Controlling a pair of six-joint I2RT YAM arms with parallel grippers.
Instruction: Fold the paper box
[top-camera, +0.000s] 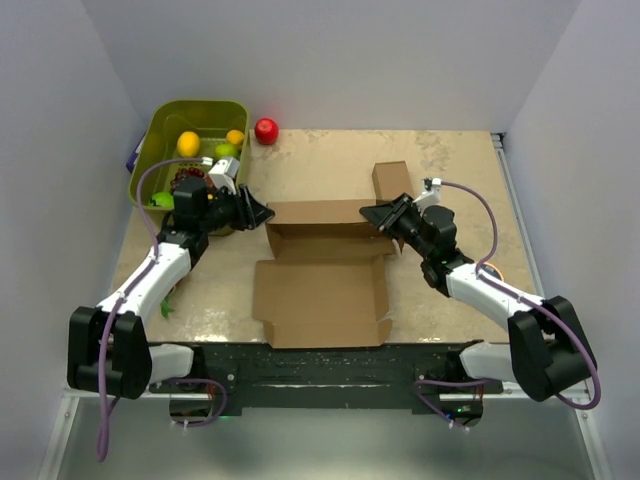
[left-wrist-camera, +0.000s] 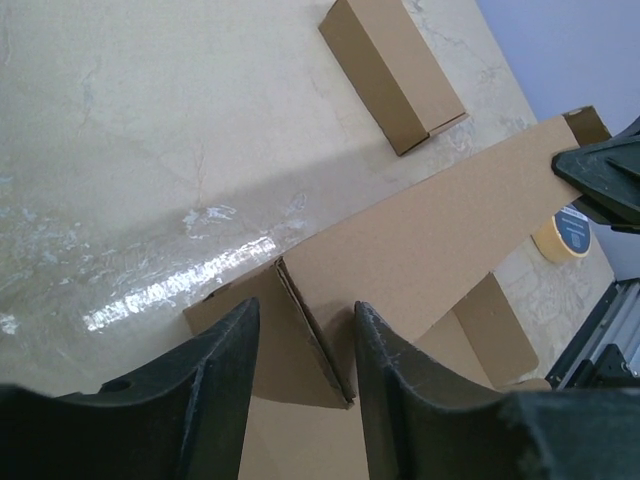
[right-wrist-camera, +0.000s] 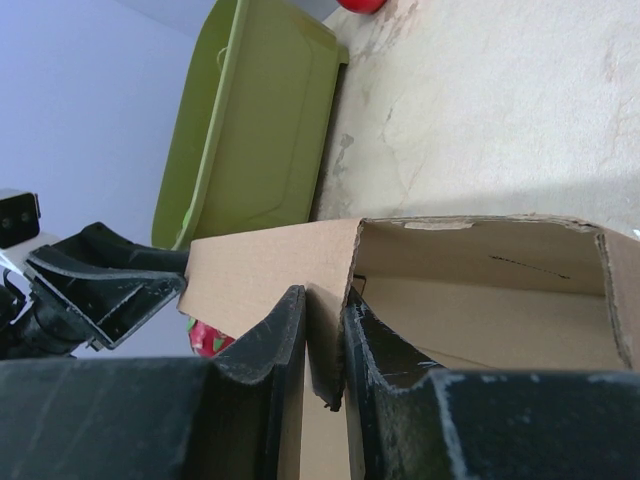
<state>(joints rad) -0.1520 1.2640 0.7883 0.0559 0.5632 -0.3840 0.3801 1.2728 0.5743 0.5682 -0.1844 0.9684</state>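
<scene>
The right pincer (right-wrist-camera: 322, 297) is closed on the paper box (top-camera: 320, 295). Its two fingers pinch the right end of the raised back wall, and cardboard fills the narrow slit between them. The left pincer (left-wrist-camera: 305, 310) stands open at the wall's left end. Its fingers straddle the upright corner flap there and are set wider apart than the cardboard is thick, so it brackets the flap without clamping it. Between the two pincers the back wall stands up along the far side of the box, with a short side flap turned in at each end. The rest of the box lies flat on the table (top-camera: 450, 170), centred just ahead of the arm bases. Just behind the right pincer sits a small cardboard box (top-camera: 392, 178). A green bin (top-camera: 150, 135) holding fruit is at the far left, with a red apple (top-camera: 266, 130) beside it. A tape roll (left-wrist-camera: 566, 240) lies near the right arm.
</scene>
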